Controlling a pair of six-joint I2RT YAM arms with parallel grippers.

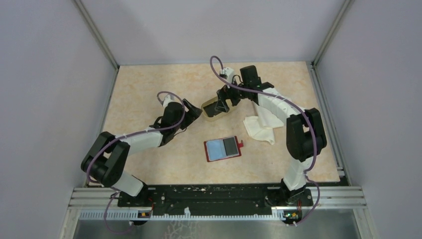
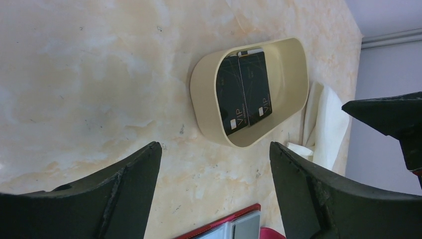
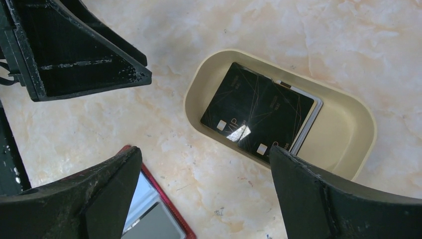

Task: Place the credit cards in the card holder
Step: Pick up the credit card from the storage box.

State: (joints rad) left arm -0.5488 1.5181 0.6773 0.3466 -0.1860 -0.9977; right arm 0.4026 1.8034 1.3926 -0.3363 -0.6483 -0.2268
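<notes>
The left gripper [image 2: 214, 147] and right gripper [image 3: 204, 149] are both wide open and hold nothing. Black credit cards [image 3: 259, 117] lie in the tan tray [image 3: 343, 127] near the middle. The red card holder [image 1: 222, 148] lies open below it.

Seen from high above the near edge, looking down on the whole beige marbled tabletop [image 1: 149, 89]; shot close from each wrist, tilted down at the same tan oval plastic tray [image 2: 204, 102].

Beige marbled tabletop [image 1: 149, 89], evenly lit, is enclosed by plain pale grey wall panels [image 1: 45, 74] at 9, 12 and 3 o'clock. Aluminium frame posts [image 1: 97, 32] rise at 11 and 1 o'clock. A black mounting plate [image 1: 214, 194] lies at 6 o'clock.
</notes>
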